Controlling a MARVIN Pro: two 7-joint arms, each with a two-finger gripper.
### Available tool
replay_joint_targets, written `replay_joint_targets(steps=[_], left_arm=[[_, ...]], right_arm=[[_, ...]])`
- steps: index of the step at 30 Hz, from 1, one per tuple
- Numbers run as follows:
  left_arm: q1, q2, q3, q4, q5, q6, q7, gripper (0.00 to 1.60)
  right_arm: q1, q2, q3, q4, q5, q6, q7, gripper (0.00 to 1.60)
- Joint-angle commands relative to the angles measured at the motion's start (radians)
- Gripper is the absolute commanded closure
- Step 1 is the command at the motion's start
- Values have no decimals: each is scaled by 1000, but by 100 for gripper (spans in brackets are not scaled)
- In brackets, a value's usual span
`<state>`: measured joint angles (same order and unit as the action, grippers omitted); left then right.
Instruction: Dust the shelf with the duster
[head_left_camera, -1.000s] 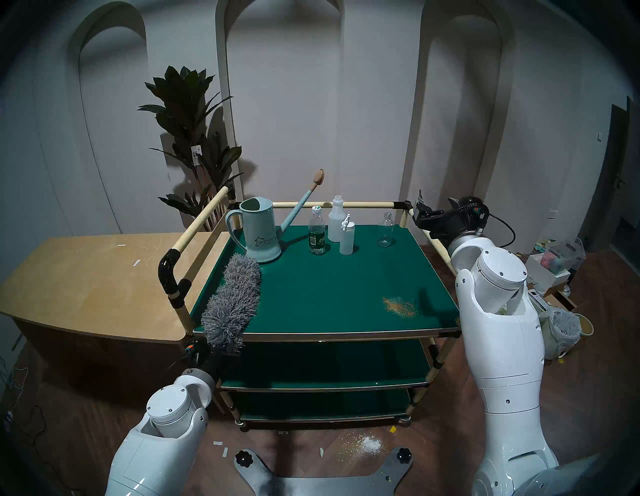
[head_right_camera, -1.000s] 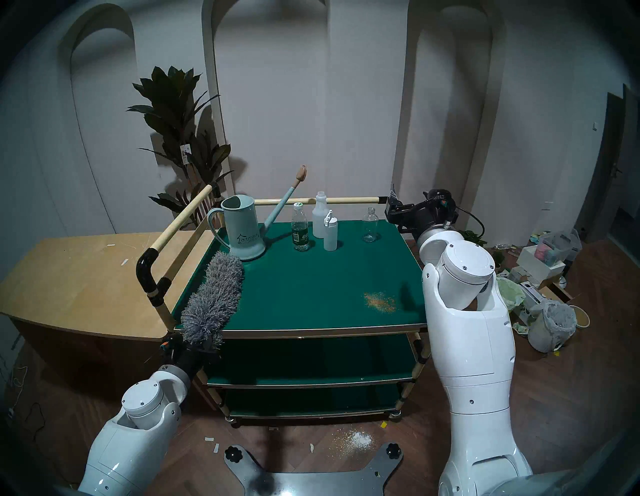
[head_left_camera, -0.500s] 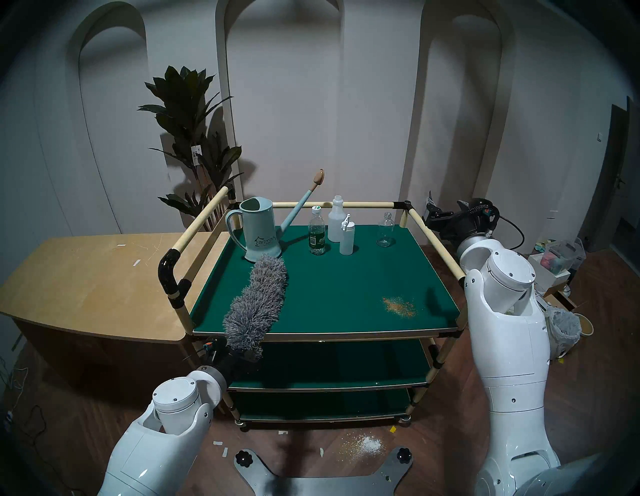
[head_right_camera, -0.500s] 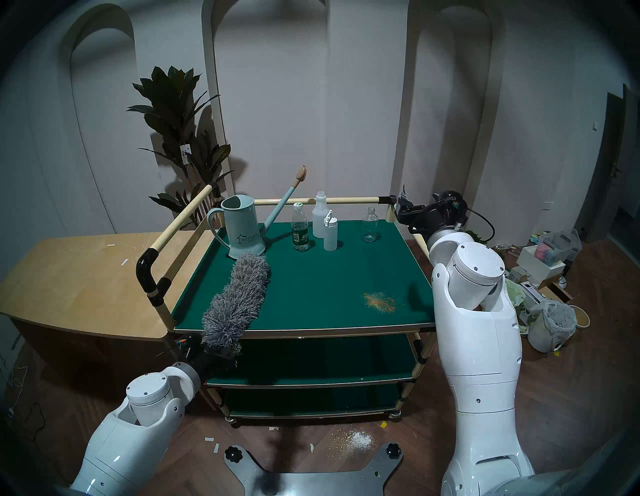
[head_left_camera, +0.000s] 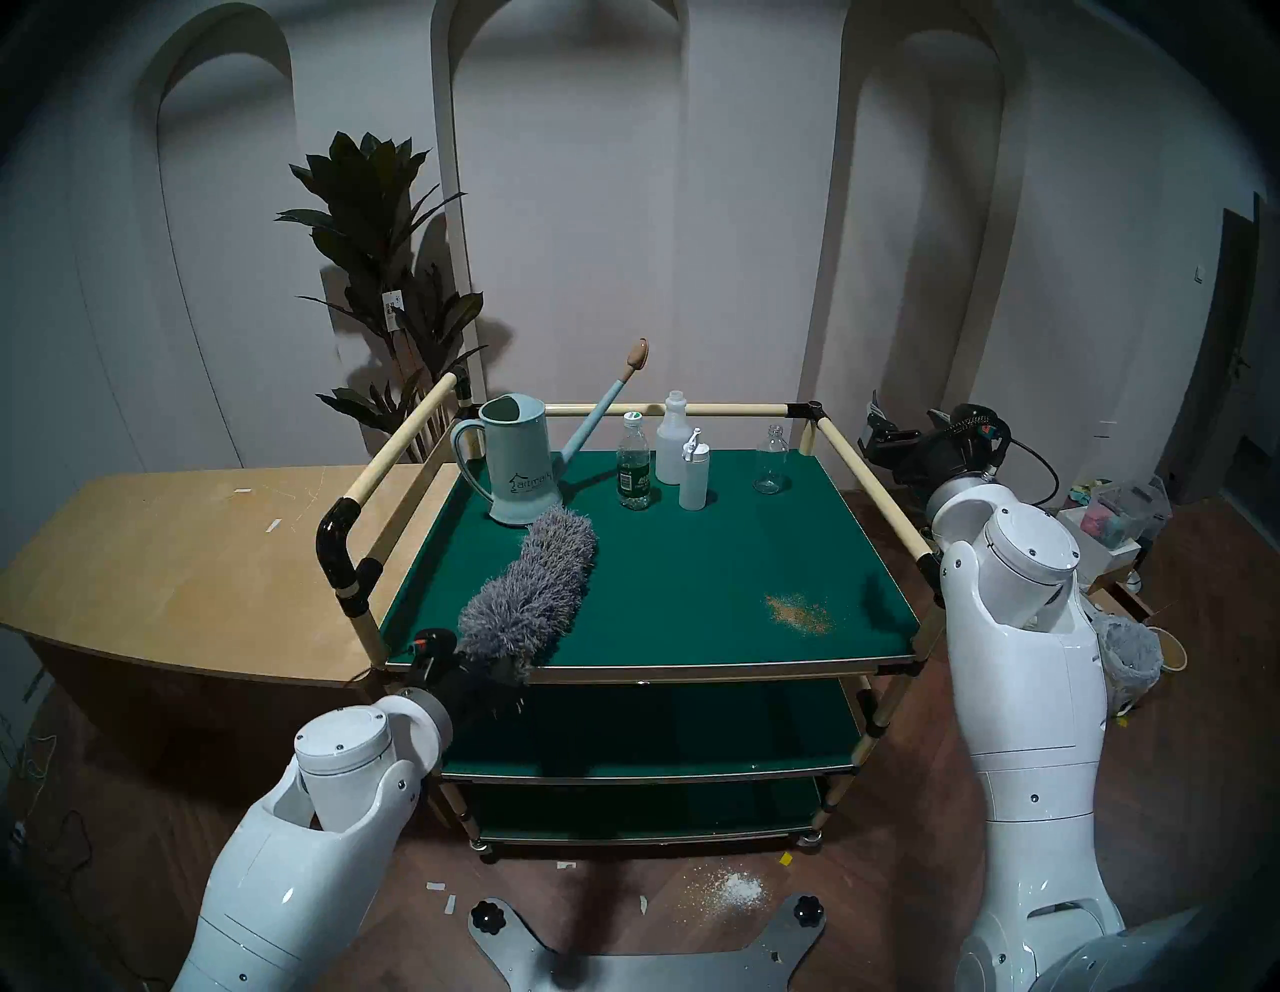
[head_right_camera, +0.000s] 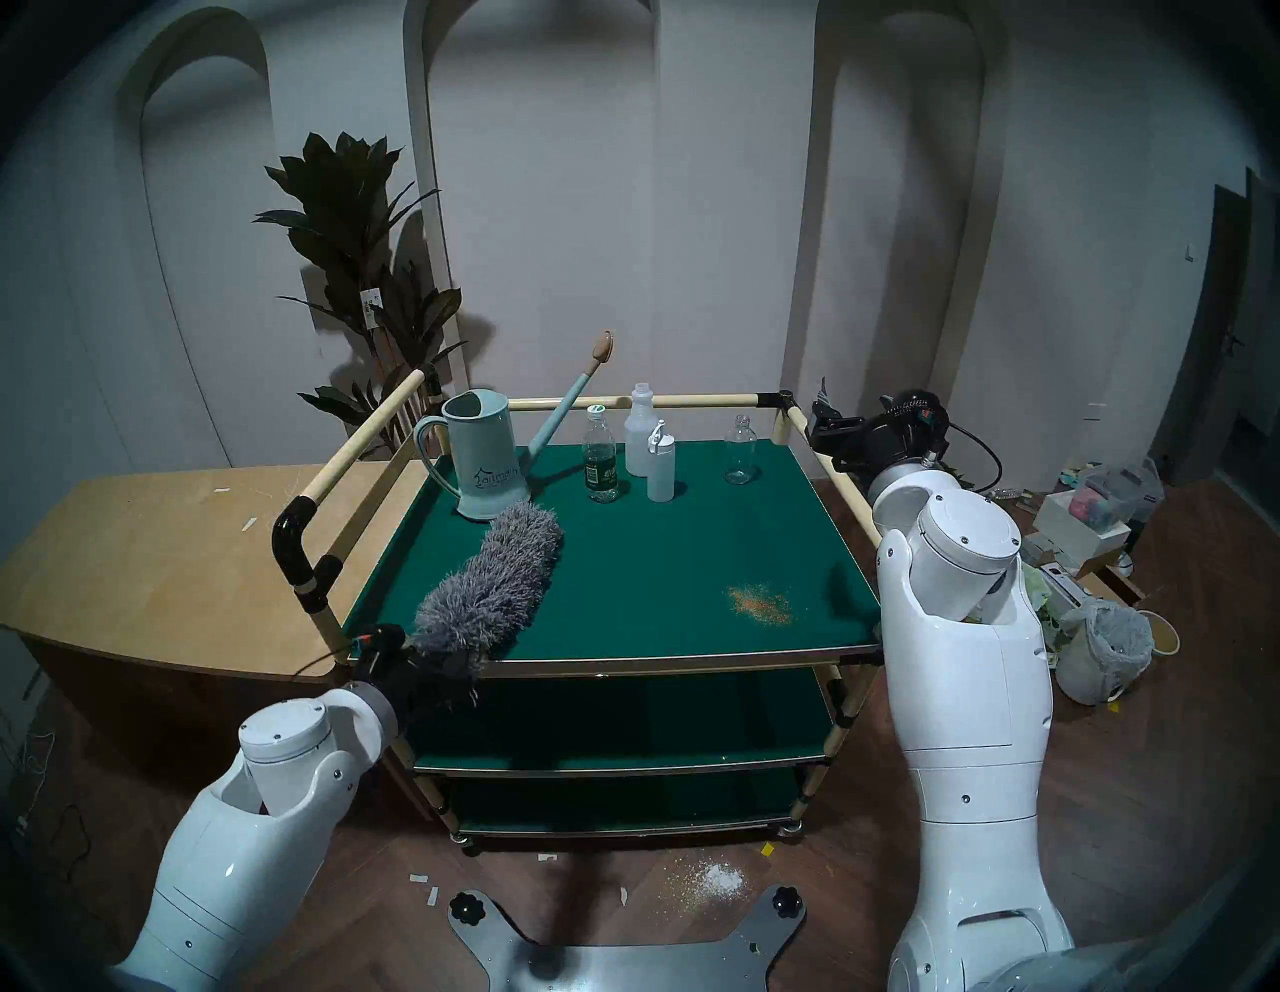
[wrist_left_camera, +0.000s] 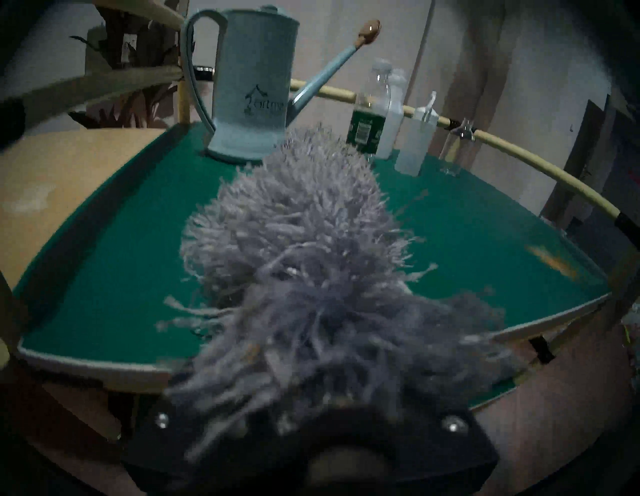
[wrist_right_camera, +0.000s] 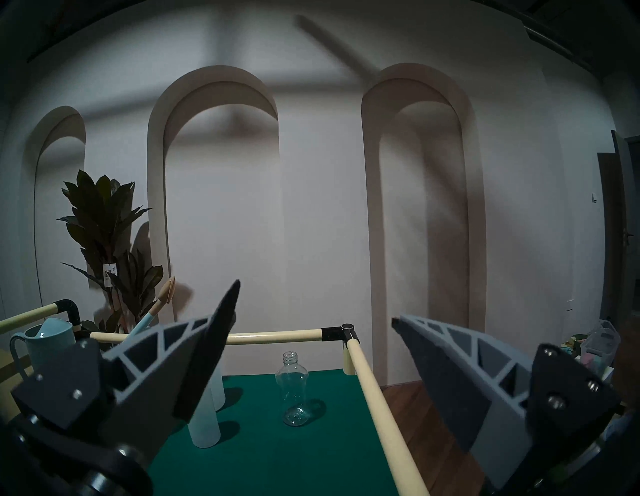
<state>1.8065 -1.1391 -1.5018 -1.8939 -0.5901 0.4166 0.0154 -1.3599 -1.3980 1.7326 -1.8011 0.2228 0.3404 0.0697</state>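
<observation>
The shelf (head_left_camera: 665, 568) is the top dark-green tier of the cart, also seen in the left wrist view (wrist_left_camera: 114, 242). The grey fluffy duster (head_left_camera: 533, 589) lies slanted on its front left part, tip beside the watering can base. My left gripper (head_left_camera: 493, 682) is at the shelf's front edge, shut on the duster's handle, which the strands hide (wrist_left_camera: 301, 249). A patch of orange-brown grit (head_left_camera: 798, 613) lies at the front right, apart from the duster. My right gripper (head_left_camera: 876, 419) is open and empty, outside the right rail at the far corner (wrist_right_camera: 313, 311).
At the back of the shelf stand a pale blue watering can (head_left_camera: 519, 464), a green-label water bottle (head_left_camera: 634, 471), two white bottles (head_left_camera: 682, 457) and a clear bottle (head_left_camera: 770, 461). A wooden counter (head_left_camera: 180, 561) adjoins the cart's left. White powder (head_left_camera: 734, 890) lies on the floor.
The duster has swept rightward from the shelf's left edge toward the middle, and my left wrist has risen to the front edge. My right arm has drawn back to the right, off the rail.
</observation>
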Motion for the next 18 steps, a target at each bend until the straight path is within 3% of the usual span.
replay_joint_targets(steps=[1, 4, 8, 12, 18], left_arm=[[-19, -3, -54, -118, -40, 68, 36, 160], [20, -14, -82, -159, -50, 150, 109, 160], [26, -24, -82, -148, -58, 205, 145, 160], [10, -30, -54, -86, -66, 234, 153, 160], [3, -23, -49, -75, -81, 250, 140, 160]], right_arm=[[21, -2, -3, 3, 3, -13, 2, 0], [28, -3, -7, 11, 4, -19, 6, 0], [35, -4, -13, 16, 2, -24, 6, 0], [40, -2, -20, 15, -1, -26, 1, 0], [37, 0, -24, 9, -9, -27, -11, 0]])
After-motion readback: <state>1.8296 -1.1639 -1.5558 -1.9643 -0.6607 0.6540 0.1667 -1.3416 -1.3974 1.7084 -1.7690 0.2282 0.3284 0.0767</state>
